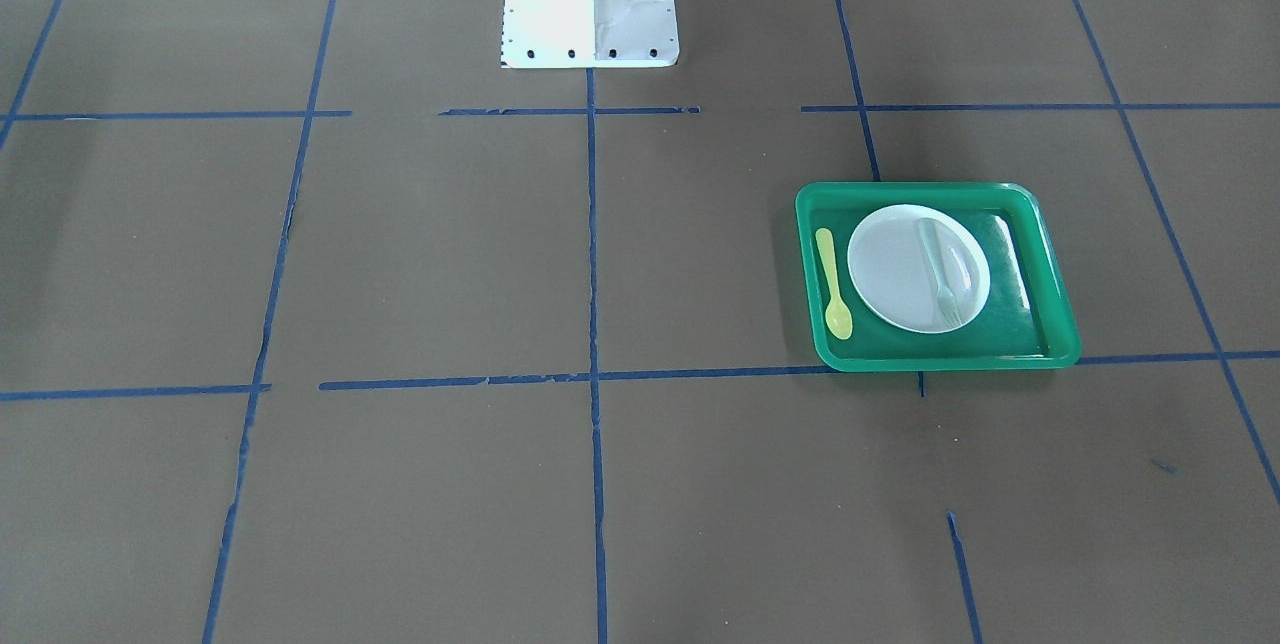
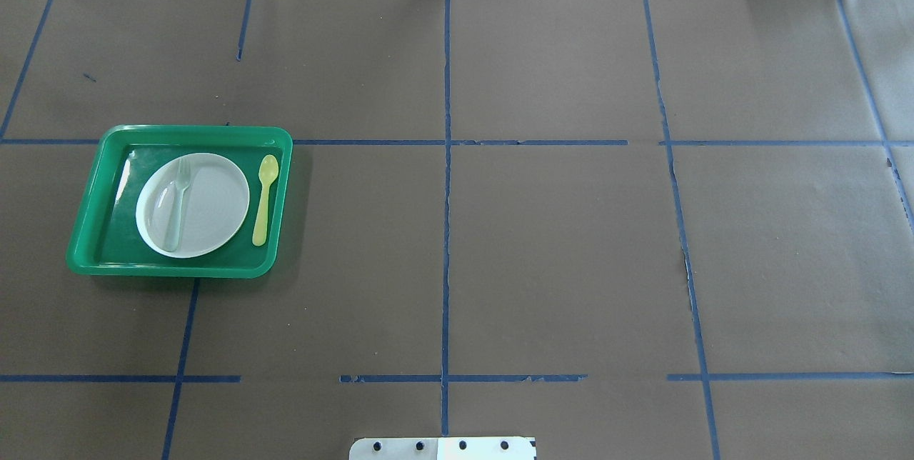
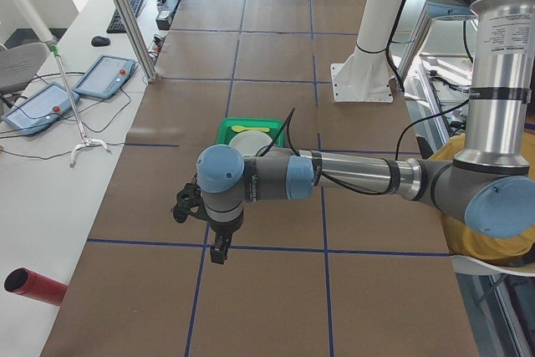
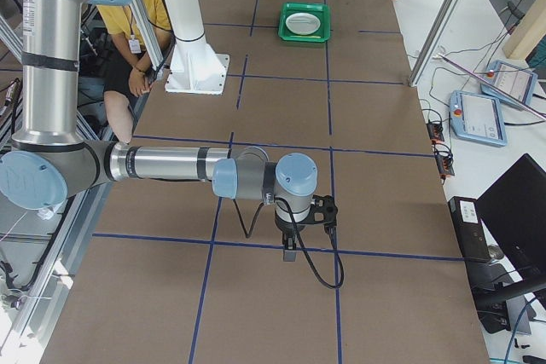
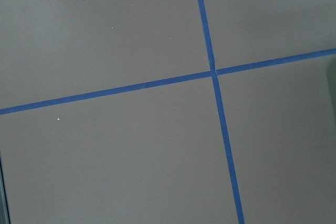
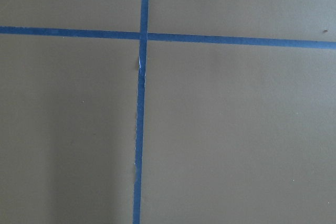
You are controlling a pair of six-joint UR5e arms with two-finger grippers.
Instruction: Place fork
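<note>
Left claw [image 3: 218, 254]: seen only in the left side view. It hangs fingers-down off the near arm's wrist, above the brown counter [image 1: 400, 254], on the near side of the green tray [image 3: 226, 128] in that view. I cannot tell whether its fingers are apart or together. The left wrist camera looks onto bare counter and a crossing of blue tape lines [image 5: 213, 73].

Right claw [image 4: 290, 255]: seen only in the right side view. It also points down over the counter, well apart from the tray, which lies at the far end of the counter in that view. I cannot tell its finger state either. The right wrist camera shows a tape crossing too, nothing more.

Fork [image 2: 176, 201]: pale and translucent. It lies flat on the white plate [image 2: 211, 206] inside the tray, on the half of the plate away from the yellow spoon [image 2: 264, 199]. The tines point toward the tray's far rim, away from the robot, and the handle runs back to the plate's near edge. Neither claw touches it.

Plate: sits roughly mid-tray, on the tray floor.

Spoon: on the tray floor just beside the plate, between the plate and the tray's rim on the robot's right. It runs parallel to the fork, bowl toward the far rim.

Tray: on the robot's left half of the counter, its far rim along a blue tape line.

White robot pedestal [image 1: 590, 4]: at the counter's middle, well apart from the tray, on the robot's edge.
</note>
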